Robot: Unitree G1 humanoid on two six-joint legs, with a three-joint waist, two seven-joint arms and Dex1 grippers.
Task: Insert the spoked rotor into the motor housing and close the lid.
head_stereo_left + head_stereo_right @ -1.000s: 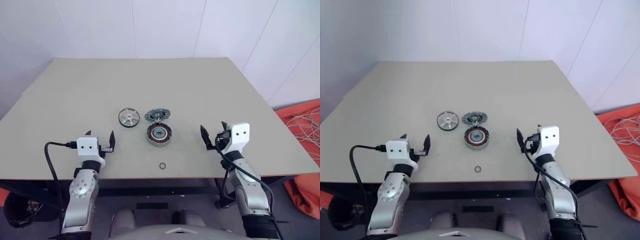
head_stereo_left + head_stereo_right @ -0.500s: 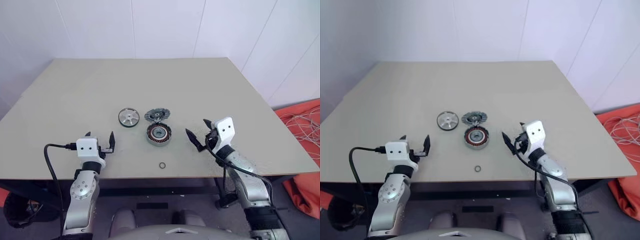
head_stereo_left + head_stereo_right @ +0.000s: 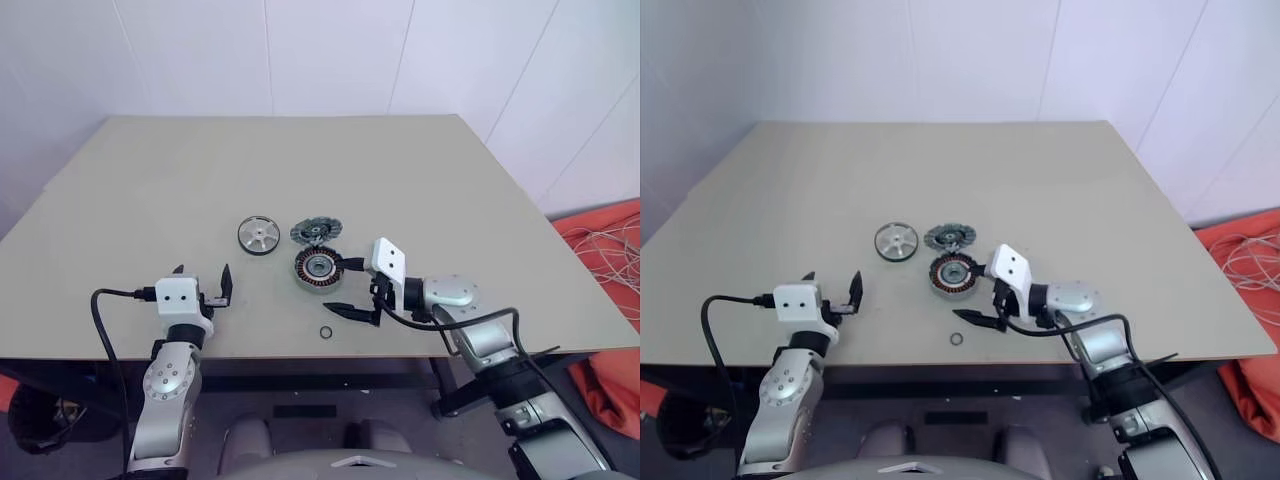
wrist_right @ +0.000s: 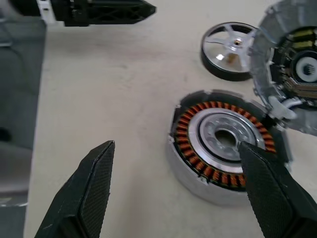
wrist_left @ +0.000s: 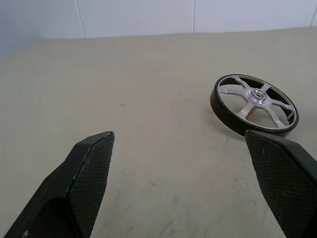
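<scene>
The spoked rotor (image 3: 258, 235) lies flat on the table, a silver wheel with a dark rim, also seen past my left fingers as the rotor (image 5: 255, 101). Just right of it sits the motor housing (image 3: 318, 268), its copper windings ringing a grey hub (image 4: 223, 144). Its grey lid (image 3: 315, 232) stands tilted open at the housing's far side. My right gripper (image 3: 333, 286) is open, pointing leftward, right beside the housing's near-right side and touching nothing I can see. My left gripper (image 3: 201, 275) is open and empty near the front edge, left of the rotor.
A tiny black ring (image 3: 325, 331) lies near the table's front edge (image 3: 330, 355), just below my right gripper. The tan table top (image 3: 300, 170) stretches wide behind the parts. Orange cloth and cables (image 3: 610, 250) lie on the floor to the right.
My right gripper has swung left from the table's right side to beside the housing and turned to point leftward. The left arm and the parts have stayed put.
</scene>
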